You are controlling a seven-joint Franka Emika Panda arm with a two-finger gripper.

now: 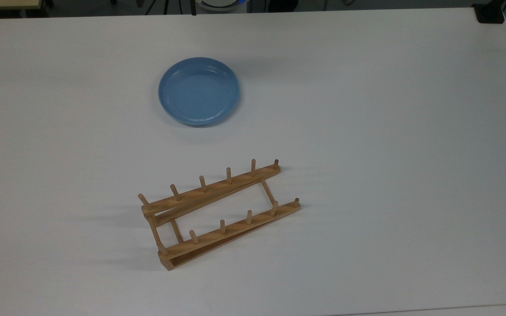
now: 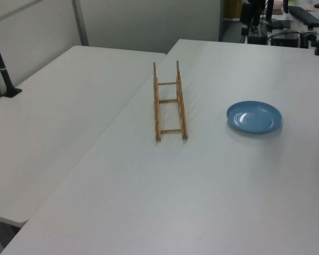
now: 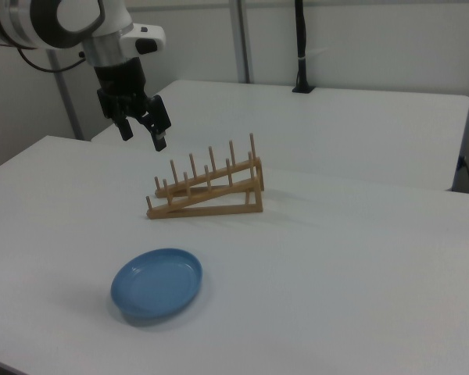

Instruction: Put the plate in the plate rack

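The light-blue plate lies flat on the white table, also seen as the plate and the plate. The wooden plate rack stands apart from it with its pegs upright and nothing in it; the rack and the rack show it from the sides. My gripper hangs in the air at the right view's upper left, above and left of the rack and well away from the plate. Its two black fingers are spread, with nothing between them.
A second white table adjoins this one beyond the rack. A black pole is clamped to that table's far side. A black block sits at the top view's upper right table corner.
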